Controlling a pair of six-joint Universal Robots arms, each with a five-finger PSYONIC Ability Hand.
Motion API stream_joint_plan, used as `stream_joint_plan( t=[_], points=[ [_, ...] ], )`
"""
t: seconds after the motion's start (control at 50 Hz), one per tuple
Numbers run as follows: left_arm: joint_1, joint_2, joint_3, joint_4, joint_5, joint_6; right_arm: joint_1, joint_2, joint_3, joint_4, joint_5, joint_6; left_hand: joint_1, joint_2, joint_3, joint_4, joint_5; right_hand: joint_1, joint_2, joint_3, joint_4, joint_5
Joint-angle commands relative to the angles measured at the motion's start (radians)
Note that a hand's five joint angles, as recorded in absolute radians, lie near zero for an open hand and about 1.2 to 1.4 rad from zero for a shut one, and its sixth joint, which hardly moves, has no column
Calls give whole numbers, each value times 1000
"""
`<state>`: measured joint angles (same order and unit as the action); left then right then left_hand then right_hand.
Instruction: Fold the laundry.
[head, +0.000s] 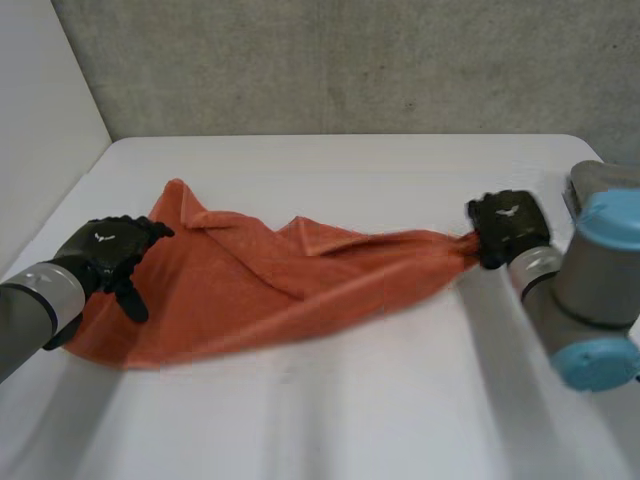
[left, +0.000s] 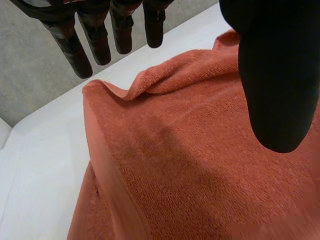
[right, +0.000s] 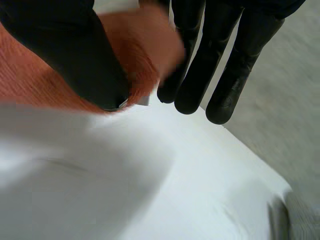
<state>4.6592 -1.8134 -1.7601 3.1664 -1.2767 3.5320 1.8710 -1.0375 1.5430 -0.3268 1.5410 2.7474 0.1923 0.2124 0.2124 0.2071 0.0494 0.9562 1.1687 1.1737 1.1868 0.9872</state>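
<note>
Nearest us, the left hand (head: 110, 250) is over the left end of the orange towel (head: 290, 290). Its fingers (left: 95, 45) are straight and spread with the thumb held apart, and nothing is pinched. In its wrist view they hang over the terry, with a turned-over hem beneath them. On the other side, the right hand (head: 508, 228) has the towel's right corner nipped between thumb and fingers, and the cloth tapers to a bunched point there. Between the two hands the towel lies rumpled on the white table (head: 350, 420), with a ridge across its middle. Beyond is bare tabletop, then a grey concrete wall (head: 350, 60). My read is that this is the spreading-out step, with no fold made yet. The next move calls for the left hand to take a corner so both hands can draw the towel flat.
</note>
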Motion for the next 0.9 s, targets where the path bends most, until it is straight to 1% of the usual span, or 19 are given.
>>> stream_joint_plan(
  t=[0.02, 0.12, 0.2, 0.26, 0.4, 0.62, 0.64, 0.66, 0.72, 0.74, 0.8, 0.82, 0.88, 0.9],
  points=[
    [-2, 14, -50, -22, 4, 16, -130, 74, -72, 101, -9, 107, 95, 74, 74, 80, 63, 440, 228, 223, 209, 235],
    [-2, 16, -73, -42, 25, 67, -170, 88, -103, 137, -7, 120, 153, 133, 133, 138, 122, 440, 228, 223, 209, 235],
    [-2, 14, -91, -52, 37, 129, -190, 80, -104, 138, -7, 117, 200, 180, 180, 185, 169, 440, 228, 223, 209, 235],
    [-2, 14, -96, -57, 40, 146, -194, 77, -104, 138, -9, 115, 200, 180, 180, 186, 169, 440, 228, 223, 209, 235],
    [0, 2, -96, -55, 39, 150, -191, 79, -103, 138, -10, 115, 200, 180, 180, 186, 169, 440, 228, 223, 209, 235],
    [0, -92, -65, 17, 16, 153, -190, 77, -98, 138, -13, 115, 329, 309, 309, 314, 298, 440, 228, 223, 209, 235],
    [0, -99, -61, 18, 8, 153, -191, 76, -98, 138, -13, 116, 356, 335, 335, 341, 324, 440, 228, 223, 209, 235],
    [1, -116, -55, 24, -9, 153, -190, 74, -96, 138, -15, 115, 443, 423, 423, 428, 411, 440, 228, 223, 209, 235],
    [0, -138, -47, 33, -39, 153, -190, 68, -92, 140, -18, 113, 611, 591, 591, 596, 579, 440, 228, 223, 209, 235],
    [0, -145, -42, 35, -49, 153, -188, 65, -90, 140, -18, 110, 783, 763, 763, 768, 751, 440, 228, 223, 209, 235],
    [-2, -145, -39, 34, -53, 153, -190, 47, -87, 144, -18, 92, 1171, 1151, 1151, 1156, 1139, 440, 228, 223, 209, 235],
    [-4, -135, -35, 32, -58, 153, -190, 40, -87, 146, -18, 87, 1204, 1183, 1183, 1189, 1172, 440, 228, 223, 209, 235],
    [-17, -104, -22, 27, -61, 153, -193, -13, -90, 184, -27, 46, 1204, 1184, 1184, 1189, 1172, 440, 228, 223, 209, 235],
    [-28, -40, -10, 26, -61, 150, -194, -32, -93, 198, -32, 32, 1204, 1184, 1184, 1189, 1172, 440, 228, 223, 209, 235]
  ],
)
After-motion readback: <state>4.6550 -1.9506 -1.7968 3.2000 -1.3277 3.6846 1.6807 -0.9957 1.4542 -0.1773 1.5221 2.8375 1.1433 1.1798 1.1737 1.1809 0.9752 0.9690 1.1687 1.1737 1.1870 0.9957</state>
